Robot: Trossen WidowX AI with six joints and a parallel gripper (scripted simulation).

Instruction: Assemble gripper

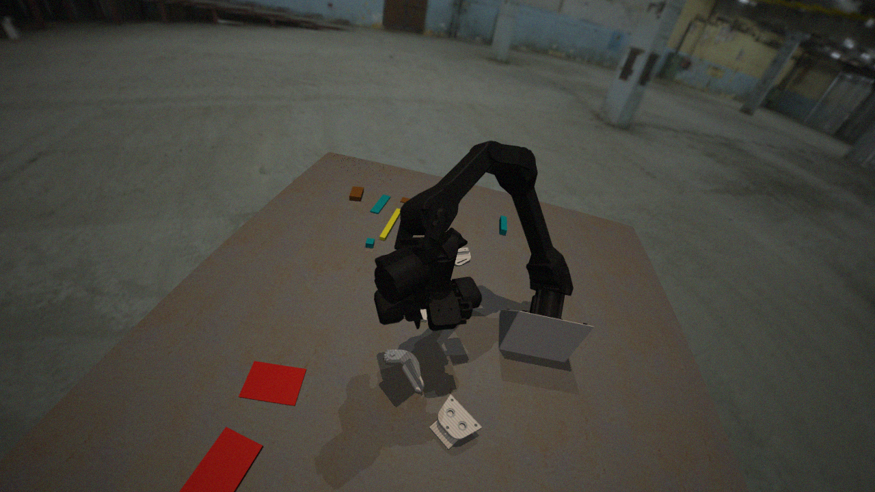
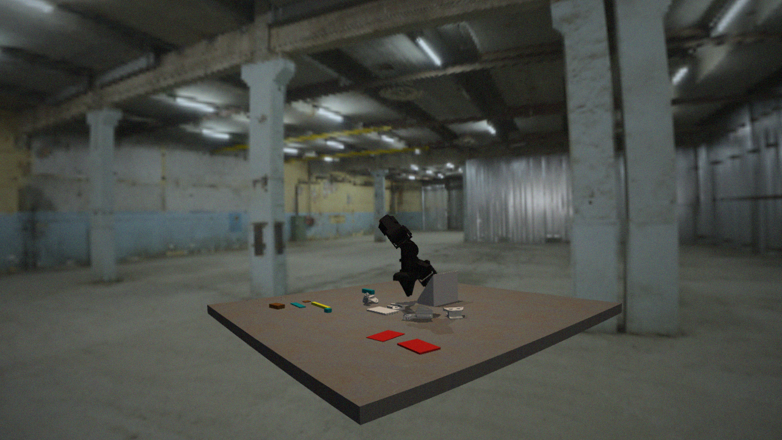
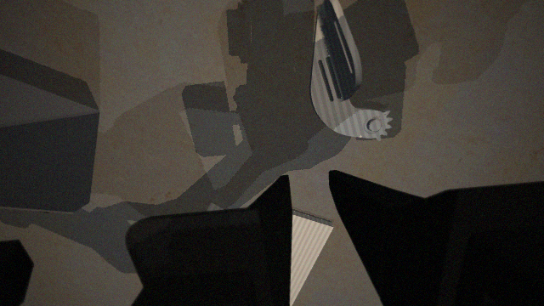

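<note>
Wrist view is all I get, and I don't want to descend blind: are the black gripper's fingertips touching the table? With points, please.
Observer: No. The exterior view shows the black gripper point(image 1: 419, 324) point(image 2: 408, 294) point(image 3: 308, 180) with its tips above the table point(image 1: 519, 428) point(image 2: 328, 355) point(image 3: 467, 149).

Operator: Which pale part am I missing near the grey toothed jaw point(image 1: 408, 361) point(image 2: 422, 314) point(image 3: 340, 121)?

Observer: A pale ribbed bracket point(image 1: 456, 418) point(image 2: 453, 309); the top view shows two larger round holes in its upper face.

Operator: Any coloured pieces outside my picture?

Observer: Yes, among others two flat red rectangles point(image 1: 272, 383) point(image 2: 418, 345) lie apart on the table.
</note>
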